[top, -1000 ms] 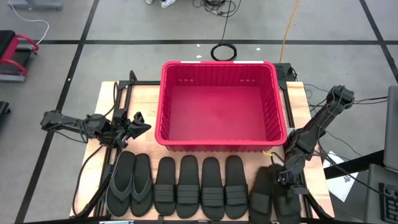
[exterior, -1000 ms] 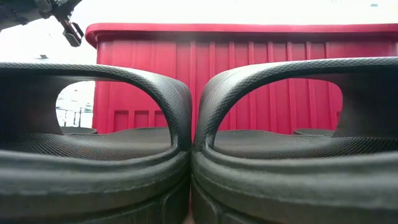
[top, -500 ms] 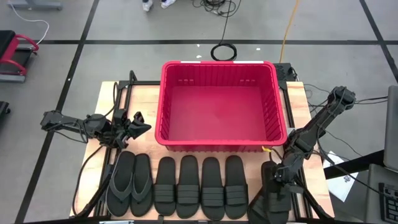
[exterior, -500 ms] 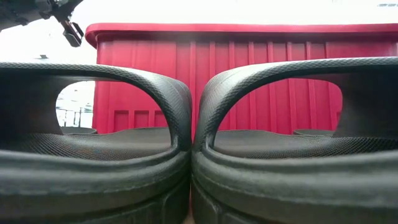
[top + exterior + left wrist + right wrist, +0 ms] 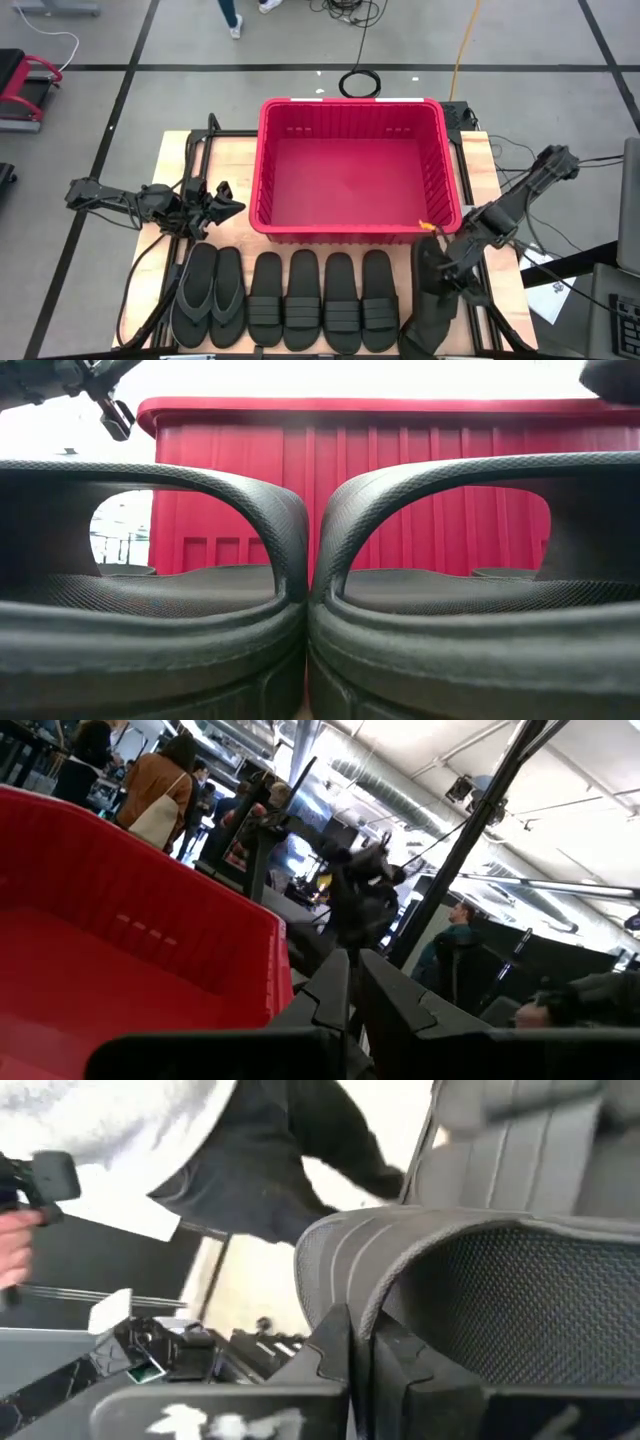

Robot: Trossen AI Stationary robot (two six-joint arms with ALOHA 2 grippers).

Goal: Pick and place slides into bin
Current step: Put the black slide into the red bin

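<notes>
The red bin (image 5: 352,170) stands in the middle of the table. Along the near edge lie two flip-flops (image 5: 208,296) and several strapped slides (image 5: 322,301), soles down. Two of them fill the low view (image 5: 150,610). My right gripper (image 5: 447,277) is shut on another black slide (image 5: 430,300) to the right of the row, near the bin's near right corner. My left gripper (image 5: 232,208) waits shut to the left of the bin, holding nothing. My right gripper pinches the slide's broad ribbed strap at its edge (image 5: 345,1275) between its two fingers (image 5: 400,1365). The fingers slant down from above. The slide is tilted, with its strap end raised and its other end (image 5: 418,340) pointing toward the bin's near right corner.
Black arm frames and cables run along both table sides (image 5: 190,160). A person in a light top (image 5: 120,1120) stands to the right of the table. More people and equipment show in the room beyond (image 5: 150,790).
My right gripper has risen and drawn toward the bin's near right corner, rolling as it went. The slide it holds has come up off the table by its strap end and tipped. The left arm has kept still.
</notes>
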